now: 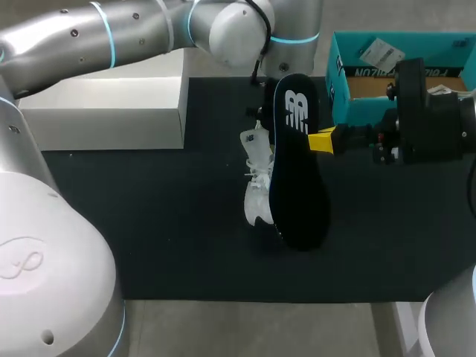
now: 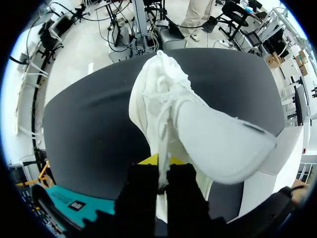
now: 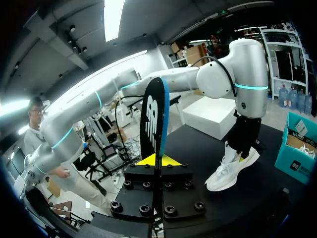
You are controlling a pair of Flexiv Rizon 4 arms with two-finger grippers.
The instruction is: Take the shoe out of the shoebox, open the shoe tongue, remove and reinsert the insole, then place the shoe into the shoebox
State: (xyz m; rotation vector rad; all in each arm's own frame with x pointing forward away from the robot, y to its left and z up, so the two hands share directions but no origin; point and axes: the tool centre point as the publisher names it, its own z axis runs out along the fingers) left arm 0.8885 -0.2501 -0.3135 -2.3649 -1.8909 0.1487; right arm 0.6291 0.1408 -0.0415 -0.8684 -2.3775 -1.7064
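Note:
A white shoe (image 1: pixel 256 182) hangs over the black mat, toe down. My left gripper (image 2: pixel 161 171) is shut on a thin part of its upper, and the shoe (image 2: pixel 198 129) stretches away ahead of the fingers. Beside the shoe is a black insole (image 1: pixel 299 167), held on edge with my right gripper (image 1: pixel 321 140) shut on its side. In the right wrist view the insole (image 3: pixel 154 116) rises upright from between the yellow tips, and the shoe (image 3: pixel 232 168) hangs beyond it under my left arm. The teal shoebox (image 1: pixel 401 74) stands open at the back right.
A white box (image 1: pixel 104 111) lies at the back left of the black mat (image 1: pixel 149 230). My left arm spans the back of the table above it. The shoebox holds paper and a tag.

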